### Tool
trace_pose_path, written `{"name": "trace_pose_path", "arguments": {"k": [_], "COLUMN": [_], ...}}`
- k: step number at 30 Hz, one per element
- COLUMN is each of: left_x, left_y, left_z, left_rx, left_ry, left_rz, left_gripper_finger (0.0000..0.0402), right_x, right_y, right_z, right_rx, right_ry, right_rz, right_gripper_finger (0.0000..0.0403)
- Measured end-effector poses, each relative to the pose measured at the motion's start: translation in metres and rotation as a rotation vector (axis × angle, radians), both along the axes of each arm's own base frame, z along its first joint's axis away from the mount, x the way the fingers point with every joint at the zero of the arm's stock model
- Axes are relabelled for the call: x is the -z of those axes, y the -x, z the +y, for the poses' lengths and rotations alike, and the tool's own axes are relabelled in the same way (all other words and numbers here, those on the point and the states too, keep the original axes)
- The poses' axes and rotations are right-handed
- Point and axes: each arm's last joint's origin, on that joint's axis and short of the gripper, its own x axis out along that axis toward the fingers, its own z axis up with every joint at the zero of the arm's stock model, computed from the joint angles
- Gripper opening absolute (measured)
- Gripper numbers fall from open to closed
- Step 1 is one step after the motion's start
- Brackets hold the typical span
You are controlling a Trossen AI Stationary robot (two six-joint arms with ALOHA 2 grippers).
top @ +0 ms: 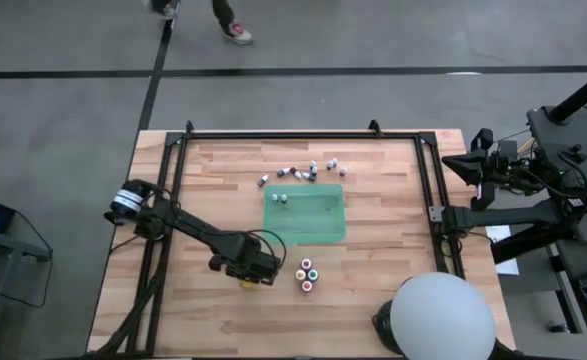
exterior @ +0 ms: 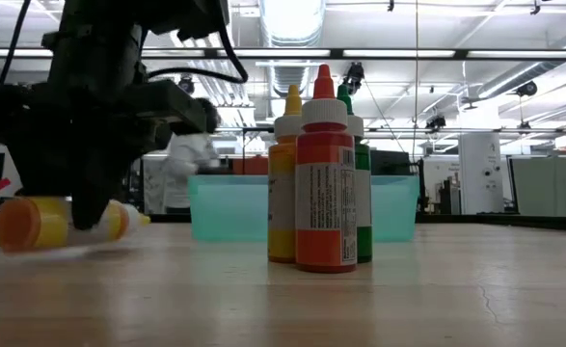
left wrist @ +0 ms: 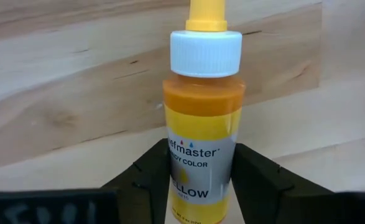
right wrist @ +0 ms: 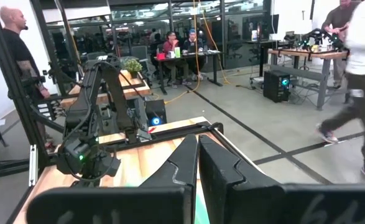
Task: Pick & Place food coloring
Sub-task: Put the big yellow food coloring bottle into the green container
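I am working the left gripper point(top: 247, 276) low over the near-left counter point(top: 373, 290), its fingers point(left wrist: 146, 177) clasping the body of a lying yellow bottle point(left wrist: 202, 146) so it can be lifted toward the green bin point(top: 306, 214). Four bottles point(top: 307, 275) are standing just beside it, others are lying scattered beyond the bin. The right gripper point(right wrist: 198, 163) is waiting at the counter's right edge, fingers clenched empty.

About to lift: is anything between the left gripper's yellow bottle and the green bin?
The left gripper is shut on the lying yellow bottle. The wood between it and the green bin looks bare; the upright bottles stand off to one side.
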Motion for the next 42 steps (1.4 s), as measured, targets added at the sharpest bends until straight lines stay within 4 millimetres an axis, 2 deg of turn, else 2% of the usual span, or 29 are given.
{"name": "trace_pose_path", "arguments": {"k": [7, 11, 16, 21, 26, 35, 42], "left_x": [-0.029, -0.055, -0.083, -0.103, -0.115, -0.152, -0.165], "left_y": [0.012, 0.021, 0.031, 0.034, 0.025, -0.003, -0.031], "left_z": [0.005, 0.009, 0.018, 0.030, 0.044, 0.077, 0.110], "left_rx": [0.016, 0.014, 0.069, 0.162, 0.312, 0.625, 0.821], "left_ry": [0.005, -0.003, -0.116, -0.196, -0.237, -0.353, -0.351], "left_rz": [-0.026, -0.130, -0.290, -0.435, -0.505, -0.609, -0.533], "left_gripper_finger": [0.0126, 0.0126, 0.0126, 0.0126, 0.0126, 0.0126, 0.0126], "right_x": [0.000, 0.000, 0.000, 0.000, 0.000, 0.000, 0.000], "right_y": [0.000, 0.000, 0.000, 0.000, 0.000, 0.000, 0.000], "right_z": [0.000, 0.000, 0.000, 0.000, 0.000, 0.000, 0.000], "right_rx": [0.000, 0.000, 0.000, 0.000, 0.000, 0.000, 0.000], "right_ry": [0.001, 0.001, 0.001, 0.001, 0.001, 0.001, 0.000], "right_rz": [0.001, 0.001, 0.000, 0.001, 0.000, 0.000, 0.000], "right_gripper_finger": [0.0009, 0.0009, 0.0009, 0.0009, 0.0009, 0.0009, 0.0009]}}
